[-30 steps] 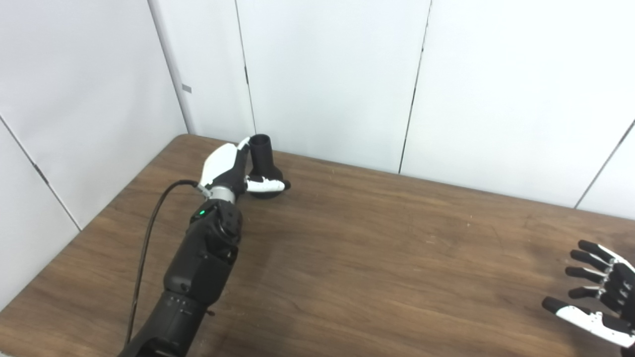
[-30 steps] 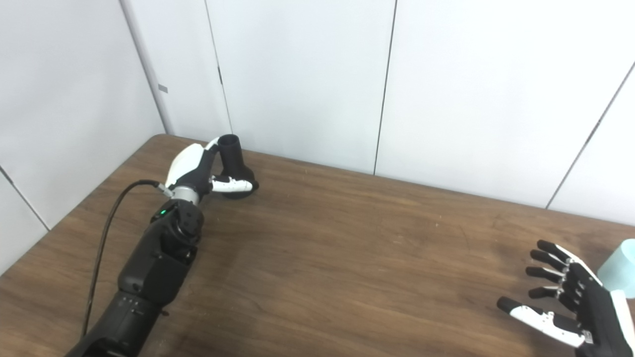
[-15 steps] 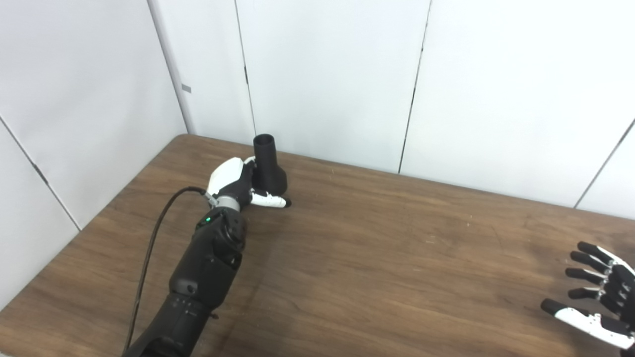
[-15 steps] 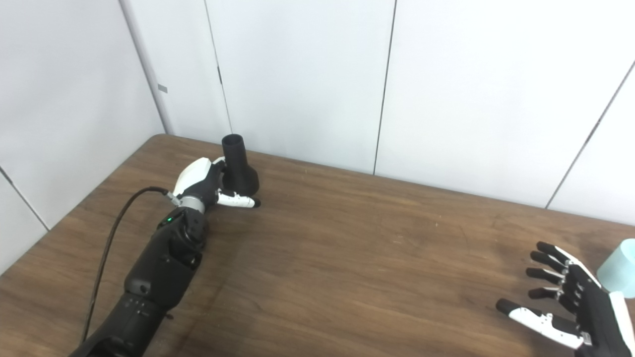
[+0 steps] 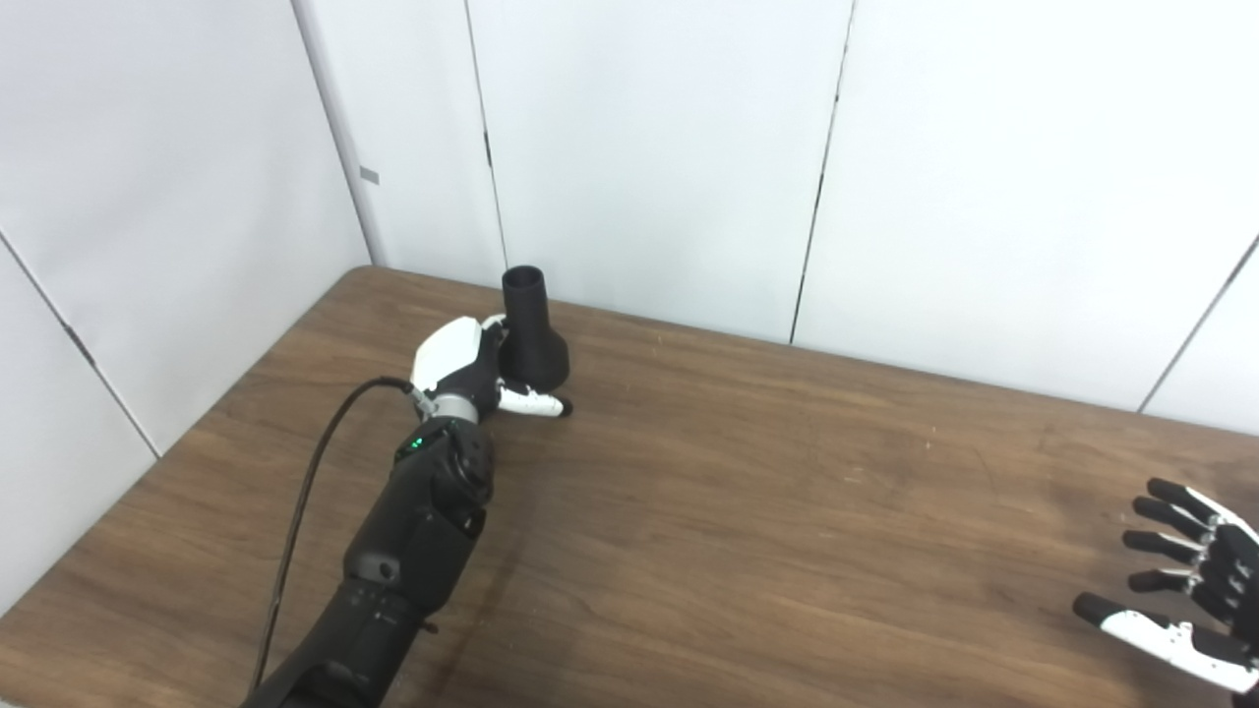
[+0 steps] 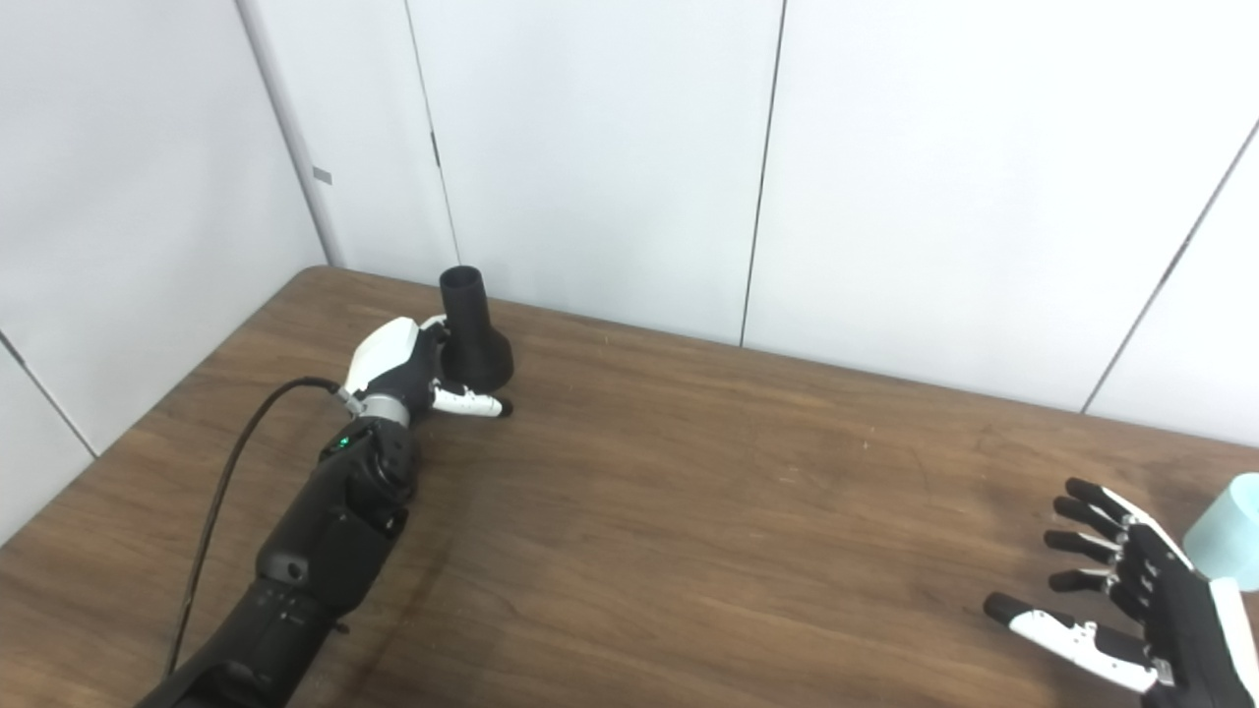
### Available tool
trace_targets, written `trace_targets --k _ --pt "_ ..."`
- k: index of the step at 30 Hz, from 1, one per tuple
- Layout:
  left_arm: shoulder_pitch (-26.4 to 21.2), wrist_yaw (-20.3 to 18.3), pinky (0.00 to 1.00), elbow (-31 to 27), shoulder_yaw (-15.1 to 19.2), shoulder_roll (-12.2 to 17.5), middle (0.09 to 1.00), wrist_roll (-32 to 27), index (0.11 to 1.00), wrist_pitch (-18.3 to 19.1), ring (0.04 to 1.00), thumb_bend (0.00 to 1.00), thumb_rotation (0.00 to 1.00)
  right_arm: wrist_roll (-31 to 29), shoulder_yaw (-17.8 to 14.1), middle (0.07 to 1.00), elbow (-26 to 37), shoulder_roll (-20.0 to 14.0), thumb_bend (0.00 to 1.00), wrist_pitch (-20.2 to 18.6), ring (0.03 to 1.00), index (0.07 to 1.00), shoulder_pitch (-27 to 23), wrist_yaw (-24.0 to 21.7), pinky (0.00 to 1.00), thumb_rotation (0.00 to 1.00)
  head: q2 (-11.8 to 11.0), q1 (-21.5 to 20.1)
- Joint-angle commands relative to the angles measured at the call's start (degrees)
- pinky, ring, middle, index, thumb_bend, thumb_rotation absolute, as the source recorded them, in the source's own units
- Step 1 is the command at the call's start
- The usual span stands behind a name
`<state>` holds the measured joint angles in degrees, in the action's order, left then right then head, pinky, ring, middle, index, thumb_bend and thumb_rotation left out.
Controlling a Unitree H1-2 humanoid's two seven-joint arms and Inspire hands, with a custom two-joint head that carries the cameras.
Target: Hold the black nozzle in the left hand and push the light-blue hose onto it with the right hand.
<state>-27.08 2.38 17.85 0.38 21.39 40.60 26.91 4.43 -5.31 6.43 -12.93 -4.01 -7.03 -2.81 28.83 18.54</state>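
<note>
We see a big brown wooden table with white wall panels behind it. Our long black left arm reaches across the table to its far left corner, and a thin black cable runs along beside the arm. At the end of that arm, our white and black left hand is open beside the black funnel-shaped plastic nozzle. The nozzle stands upright with its narrow round opening pointing up. Far away, at the right edge of the table, our right hand is empty, with its fingers spread wide apart. Just beside that hand, the round light-blue hose end peeks in at the right edge.
</note>
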Motion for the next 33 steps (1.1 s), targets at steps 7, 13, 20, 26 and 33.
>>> trace_targets --k 7,13,20,26,33 --pt "-3.54 6.22 1.00 1.84 0.13 1.12 0.845 -3.05 0.810 -2.54 0.887 0.98 0.27 -0.10 -0.50 0.790 2.65 -0.91 0.71 1.50 0.708 0.804 -0.96 0.19 0.54 0.00 0.44 0.00" --pt "-3.91 7.24 1.00 3.25 -0.36 1.45 0.826 -5.13 0.822 -3.87 0.885 0.96 0.27 -0.03 -0.45 0.787 2.62 -1.01 0.72 1.63 0.705 0.802 -0.89 0.14 0.54 0.00 0.71 -0.10" --pt "-3.97 7.18 1.00 3.88 -0.52 1.61 0.746 -7.93 0.788 -5.18 0.846 0.94 0.23 0.11 -0.40 0.787 3.04 -1.01 0.72 1.32 0.704 0.801 -0.79 0.13 0.54 0.00 0.99 -0.27" --pt "-3.77 5.93 1.00 5.34 -0.20 1.79 0.717 -11.75 0.710 -7.92 0.818 0.91 0.18 0.19 -0.41 0.786 3.33 -0.95 0.72 0.88 0.700 0.799 -0.77 0.13 0.53 0.00 1.23 -0.49" --pt "-3.49 7.31 1.00 6.26 -0.84 1.42 0.648 -12.91 0.596 -9.74 0.759 0.87 0.09 0.45 -0.45 0.785 4.30 -0.56 0.72 0.12 0.696 0.798 -0.58 0.41 0.53 0.00 1.68 -0.82"
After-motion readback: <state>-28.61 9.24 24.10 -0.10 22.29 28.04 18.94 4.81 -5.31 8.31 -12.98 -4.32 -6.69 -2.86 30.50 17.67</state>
